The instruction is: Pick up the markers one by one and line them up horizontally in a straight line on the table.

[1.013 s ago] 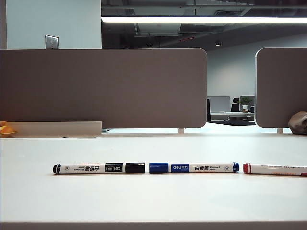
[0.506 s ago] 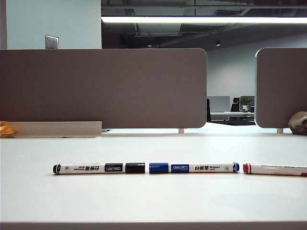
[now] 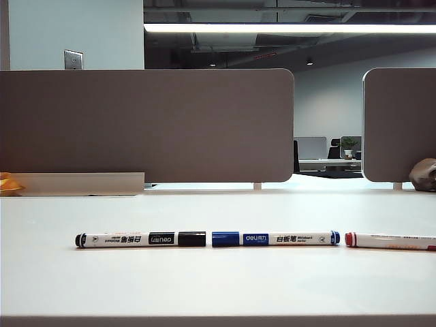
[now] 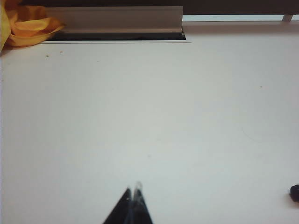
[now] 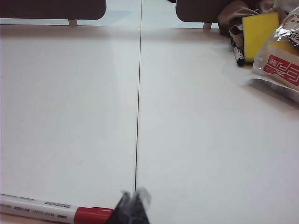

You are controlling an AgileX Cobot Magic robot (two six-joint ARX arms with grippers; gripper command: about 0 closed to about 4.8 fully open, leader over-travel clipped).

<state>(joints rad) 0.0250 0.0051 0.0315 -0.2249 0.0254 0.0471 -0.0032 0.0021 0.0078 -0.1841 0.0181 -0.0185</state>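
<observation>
Three markers lie end to end in one row across the white table (image 3: 218, 286). The black-capped marker (image 3: 139, 239) is on the left and the blue-capped marker (image 3: 272, 238) in the middle. The red marker (image 3: 388, 240) is on the right and runs off the frame edge. Neither gripper shows in the exterior view. My left gripper (image 4: 134, 190) hovers shut over bare table, holding nothing; a dark marker end (image 4: 294, 192) shows at the frame edge. My right gripper (image 5: 133, 195) is shut and empty, just beside the red marker's cap (image 5: 93, 214).
Grey-brown partition panels (image 3: 146, 126) (image 3: 402, 122) stand along the table's far edge. An orange object (image 4: 28, 25) and a metal rail (image 4: 117, 18) lie at the back left. A yellow block (image 5: 259, 32), a plastic bag (image 5: 280, 60) and a spare pen (image 5: 238, 53) sit back right.
</observation>
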